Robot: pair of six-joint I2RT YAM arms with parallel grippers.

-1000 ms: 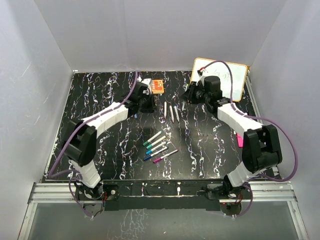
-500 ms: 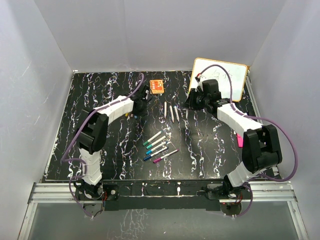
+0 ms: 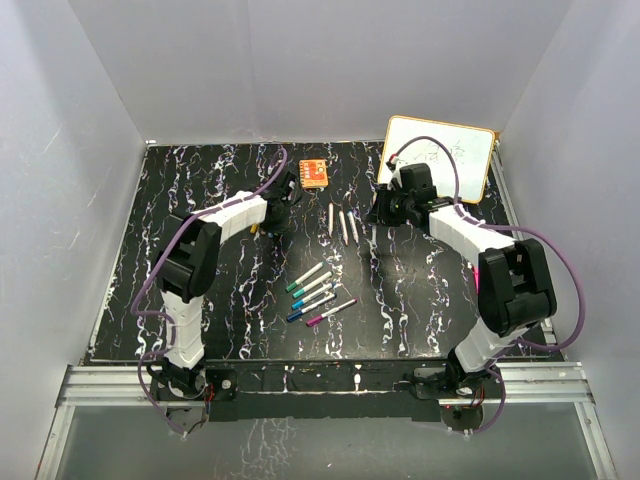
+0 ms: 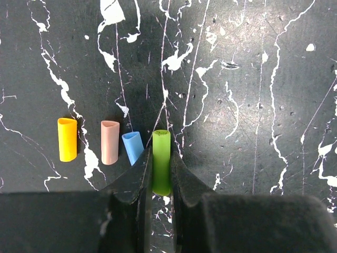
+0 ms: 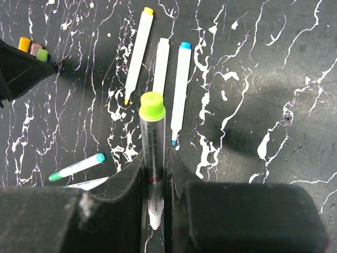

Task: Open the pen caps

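Appearing to set the green cap beside three loose caps, the left hand clenched it while the right hand gripped the green-ended pen, so releasing both seemed next.

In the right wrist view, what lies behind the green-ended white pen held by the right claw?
Three slim white pens on the black marbled table: a yellow-ended pen, a blue-ended pen, and a middle pen whose near end the held pen covers, so its tip is unseen.
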